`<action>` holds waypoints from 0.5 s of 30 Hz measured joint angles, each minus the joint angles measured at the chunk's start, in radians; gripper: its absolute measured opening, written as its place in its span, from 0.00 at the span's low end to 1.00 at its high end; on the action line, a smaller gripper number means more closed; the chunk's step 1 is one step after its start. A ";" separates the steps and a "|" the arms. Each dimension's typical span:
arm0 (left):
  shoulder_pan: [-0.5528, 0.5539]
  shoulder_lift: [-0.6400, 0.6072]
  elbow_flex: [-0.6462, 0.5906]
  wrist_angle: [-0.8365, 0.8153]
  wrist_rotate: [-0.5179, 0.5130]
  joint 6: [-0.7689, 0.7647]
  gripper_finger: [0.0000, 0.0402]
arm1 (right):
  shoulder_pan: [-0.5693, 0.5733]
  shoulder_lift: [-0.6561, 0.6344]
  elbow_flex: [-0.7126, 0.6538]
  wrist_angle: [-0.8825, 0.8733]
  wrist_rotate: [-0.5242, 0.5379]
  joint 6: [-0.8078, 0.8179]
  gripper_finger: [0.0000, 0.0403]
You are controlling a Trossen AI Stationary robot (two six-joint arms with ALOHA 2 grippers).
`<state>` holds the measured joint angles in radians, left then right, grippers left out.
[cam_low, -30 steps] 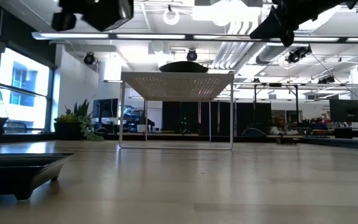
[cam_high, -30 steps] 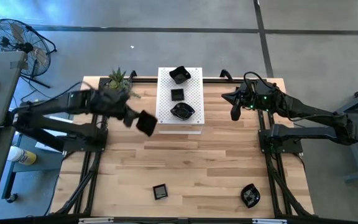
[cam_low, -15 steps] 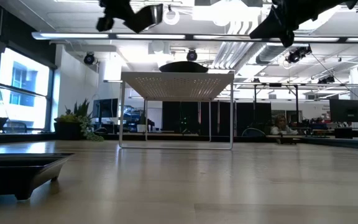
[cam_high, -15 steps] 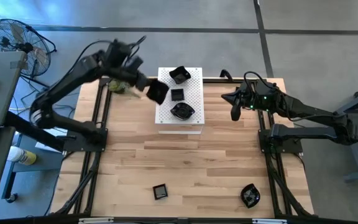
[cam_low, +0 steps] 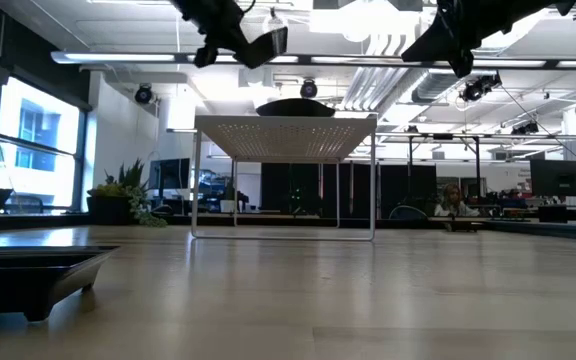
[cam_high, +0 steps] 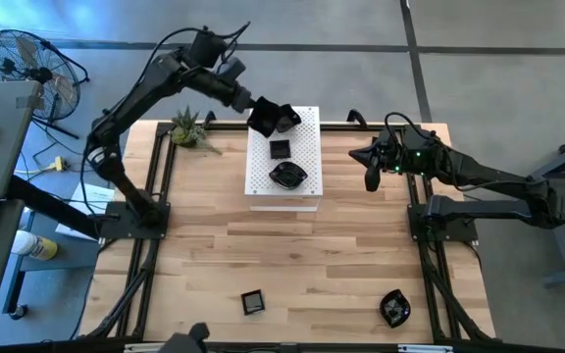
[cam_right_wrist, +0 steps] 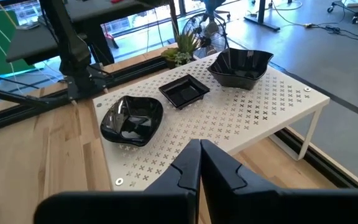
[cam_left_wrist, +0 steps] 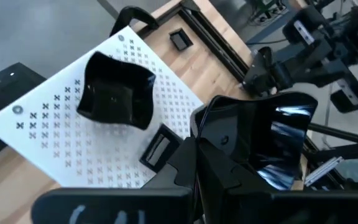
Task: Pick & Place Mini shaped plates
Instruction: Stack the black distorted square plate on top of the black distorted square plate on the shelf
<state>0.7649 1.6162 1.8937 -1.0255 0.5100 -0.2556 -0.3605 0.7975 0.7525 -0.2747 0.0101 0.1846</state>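
A black plate point(cam_high: 262, 120) hangs in the left gripper's point(cam_left_wrist: 229, 163) closed jaws above the white board's point(cam_high: 300, 181) 11 o'clock corner, where 3 plates point(cam_high: 286, 176) sit. At 3 o'clock, the right gripper point(cam_high: 371, 177) waits, jaws closed and empty, over the desk point(cam_high: 322, 265).

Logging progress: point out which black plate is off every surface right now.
The plate clamped in the left gripper, over the white board's far corner; the others rest on board or table.
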 joint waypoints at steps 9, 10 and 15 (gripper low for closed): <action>0.024 0.055 0.007 0.052 -0.039 0.023 0.00 | 0.000 0.000 0.000 -0.002 0.000 -0.001 0.01; 0.026 0.057 0.007 0.066 -0.045 0.023 0.00 | 0.000 0.000 0.000 -0.002 0.000 -0.001 0.01; 0.027 0.070 0.008 0.173 -0.053 0.008 0.00 | 0.000 0.000 0.000 -0.002 0.000 -0.001 0.00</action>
<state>0.7922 1.6864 1.9018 -0.8530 0.4572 -0.2477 -0.3604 0.7975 0.7525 -0.2765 0.0105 0.1833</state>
